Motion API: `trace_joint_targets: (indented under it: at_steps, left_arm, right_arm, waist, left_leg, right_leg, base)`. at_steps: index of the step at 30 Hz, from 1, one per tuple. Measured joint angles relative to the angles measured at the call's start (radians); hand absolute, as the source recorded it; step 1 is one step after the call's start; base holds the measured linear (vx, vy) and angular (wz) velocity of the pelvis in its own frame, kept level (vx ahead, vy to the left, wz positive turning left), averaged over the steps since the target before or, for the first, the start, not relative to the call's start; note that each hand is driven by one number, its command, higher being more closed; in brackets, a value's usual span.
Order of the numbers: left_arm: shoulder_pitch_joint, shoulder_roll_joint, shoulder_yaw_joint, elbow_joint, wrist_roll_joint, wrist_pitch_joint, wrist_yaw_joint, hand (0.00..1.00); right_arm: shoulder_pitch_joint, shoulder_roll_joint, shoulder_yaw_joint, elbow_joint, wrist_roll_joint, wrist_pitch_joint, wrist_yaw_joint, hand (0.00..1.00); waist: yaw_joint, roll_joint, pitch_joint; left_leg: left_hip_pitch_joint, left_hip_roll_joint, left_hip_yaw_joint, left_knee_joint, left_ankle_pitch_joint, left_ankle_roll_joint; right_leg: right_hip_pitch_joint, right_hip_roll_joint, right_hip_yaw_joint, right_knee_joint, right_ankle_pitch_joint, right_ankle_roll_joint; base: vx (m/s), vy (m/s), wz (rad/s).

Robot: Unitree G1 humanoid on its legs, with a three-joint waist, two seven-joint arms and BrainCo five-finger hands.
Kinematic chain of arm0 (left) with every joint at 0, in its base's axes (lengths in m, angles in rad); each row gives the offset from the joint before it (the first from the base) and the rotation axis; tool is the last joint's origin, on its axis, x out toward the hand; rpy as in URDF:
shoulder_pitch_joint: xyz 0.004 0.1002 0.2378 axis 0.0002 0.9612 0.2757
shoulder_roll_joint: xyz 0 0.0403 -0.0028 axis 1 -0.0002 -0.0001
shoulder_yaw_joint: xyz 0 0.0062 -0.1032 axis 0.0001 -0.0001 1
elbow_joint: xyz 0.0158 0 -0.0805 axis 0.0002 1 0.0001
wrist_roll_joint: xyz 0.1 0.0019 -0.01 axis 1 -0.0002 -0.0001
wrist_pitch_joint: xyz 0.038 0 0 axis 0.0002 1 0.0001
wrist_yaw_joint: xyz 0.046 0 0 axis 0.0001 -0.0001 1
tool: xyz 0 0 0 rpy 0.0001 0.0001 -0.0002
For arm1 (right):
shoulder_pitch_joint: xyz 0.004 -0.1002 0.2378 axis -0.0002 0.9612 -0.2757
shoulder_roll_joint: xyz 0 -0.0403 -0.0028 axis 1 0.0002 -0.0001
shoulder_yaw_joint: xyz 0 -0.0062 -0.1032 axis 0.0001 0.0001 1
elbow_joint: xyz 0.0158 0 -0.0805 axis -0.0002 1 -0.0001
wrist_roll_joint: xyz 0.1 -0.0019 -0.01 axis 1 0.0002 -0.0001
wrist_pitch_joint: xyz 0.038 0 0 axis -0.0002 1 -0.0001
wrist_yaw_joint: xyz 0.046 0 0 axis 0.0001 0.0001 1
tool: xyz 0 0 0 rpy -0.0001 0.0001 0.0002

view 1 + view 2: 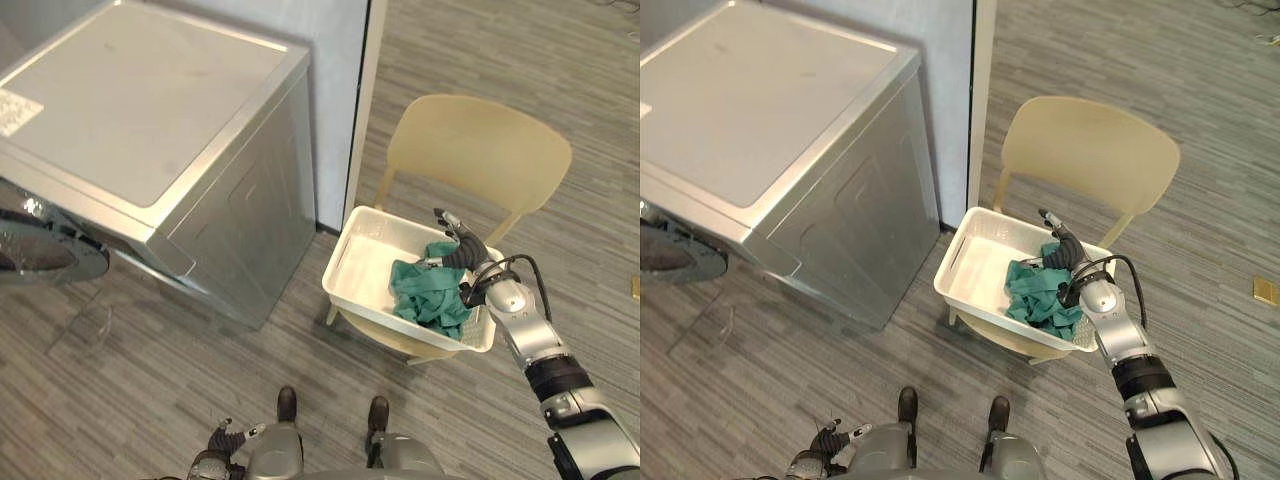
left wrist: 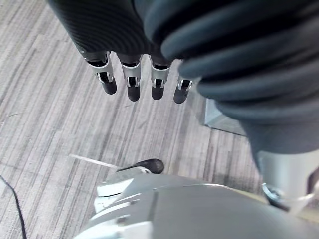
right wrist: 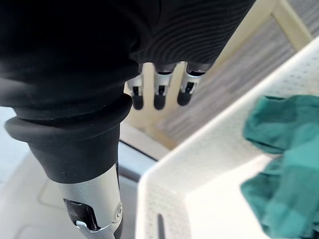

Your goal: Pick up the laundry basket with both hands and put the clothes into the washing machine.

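A white laundry basket (image 1: 345,262) rests on the seat of a beige chair (image 1: 480,150) and holds a heap of teal clothes (image 1: 428,290). My right hand (image 1: 466,248) hovers over the basket's far right rim, just above the clothes, its fingers (image 3: 158,94) relaxed and holding nothing. The right wrist view looks past them to the basket wall (image 3: 209,144) and the clothes (image 3: 284,164). Down by my side, my left hand (image 1: 222,437) hangs over the floor with straight, empty fingers (image 2: 132,82). The silver washing machine (image 1: 150,110) stands to the left.
The washer's round door (image 1: 40,240) is swung open at its front, at the view's left edge. A pale wall panel (image 1: 340,100) stands between the washer and the chair. Grey plank floor (image 1: 180,370) lies between me, the washer and the chair.
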Motion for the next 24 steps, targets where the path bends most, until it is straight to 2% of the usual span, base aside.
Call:
trace_joint_targets:
  at_steps: [6,13,18,21,24]
  left_arm:
    - [-0.033,-0.001,0.019,-0.005,-0.035,-0.003,0.003,0.0]
    - [-0.053,-0.003,0.017,-0.074,-0.068,-0.007,0.029,0.0]
    - [-0.1,-0.001,0.015,-0.084,-0.081,-0.009,0.047,0.0]
    - [-0.111,-0.002,0.01,-0.115,-0.102,-0.008,0.068,0.0]
    - [-0.112,0.002,0.001,-0.122,-0.12,-0.007,0.076,0.0]
  right_arm:
    - [-0.079,-0.037,0.042,0.151,0.003,0.025,0.018,0.0]
    - [-0.141,-0.064,0.04,0.299,-0.014,0.047,0.021,0.0]
    - [-0.188,-0.066,-0.014,0.366,-0.033,0.05,0.009,0.0]
    - [-0.207,-0.066,-0.073,0.403,-0.054,0.055,-0.024,0.0]
    - [-0.22,-0.066,-0.113,0.417,-0.093,0.055,-0.034,0.0]
  waist:
    - [-0.002,-0.005,0.081]
    - [-0.002,-0.017,0.145]
    - [0.0,-0.018,0.193]
    - [0.0,-0.018,0.221]
    - [0.001,-0.017,0.225]
  left_leg:
    - [-0.047,-0.007,-0.014,0.015,0.007,0.003]
    - [-0.092,-0.01,-0.016,0.042,0.008,0.005]
    - [-0.136,-0.01,-0.012,0.068,0.007,0.006]
    - [-0.163,-0.009,-0.015,0.083,0.007,0.006]
    - [-0.193,-0.007,-0.018,0.096,0.007,0.006]
  right_leg:
    - [-0.039,-0.006,-0.001,0.002,0.015,0.001]
    - [-0.079,-0.007,0.013,0.003,0.031,0.001]
    - [-0.126,-0.009,0.027,0.02,0.04,0.002]
    - [-0.146,-0.009,0.026,0.023,0.047,-0.002]
    - [-0.171,-0.01,0.024,0.032,0.048,-0.002]
  base:
    - [-0.06,0.015,0.01]
    - [-0.03,0.01,-0.05]
    - [-0.05,0.01,-0.07]
    - [-0.05,0.005,0.01]
    - [-0.04,0.0,0.03]
